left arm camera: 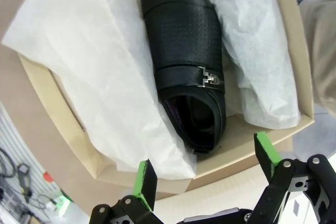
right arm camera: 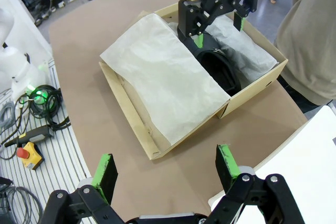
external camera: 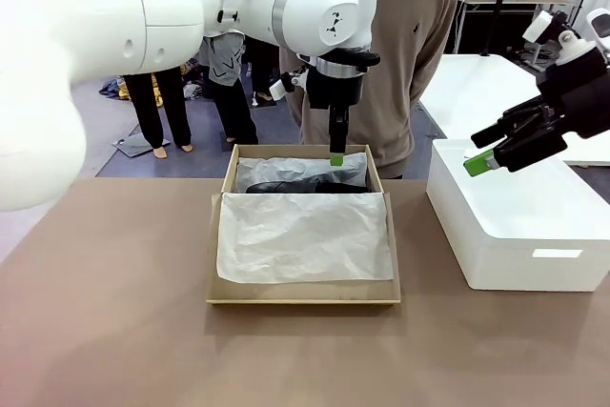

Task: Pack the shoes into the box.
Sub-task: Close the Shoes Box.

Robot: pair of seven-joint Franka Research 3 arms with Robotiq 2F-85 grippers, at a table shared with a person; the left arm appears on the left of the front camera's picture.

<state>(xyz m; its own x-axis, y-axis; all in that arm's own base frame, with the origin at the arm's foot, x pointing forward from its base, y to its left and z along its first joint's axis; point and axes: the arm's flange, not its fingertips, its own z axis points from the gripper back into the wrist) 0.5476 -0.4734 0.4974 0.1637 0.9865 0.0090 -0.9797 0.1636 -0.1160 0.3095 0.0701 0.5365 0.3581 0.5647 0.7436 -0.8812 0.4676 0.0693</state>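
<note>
Black shoe [left arm camera: 184,40] lies in tissue [external camera: 300,235] at far end of box [external camera: 305,295] on bench [external camera: 114,331]; left pincer [external camera: 336,154] spread above it, seemingly not touching; right pincer [external camera: 481,161] spread, empty, over white box [external camera: 515,226].

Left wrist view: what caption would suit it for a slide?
Open left tool hovering over a black shoe lying in the tissue-lined box.

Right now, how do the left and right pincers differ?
Pose: the left pincer points straight down, while the right pincer is tilted toward the table's middle.
Place: the left pincer hangs over the far end of the cardboard box, just above the black shoe. The right pincer is up by the white plastic box.
Both are open and empty.
</note>
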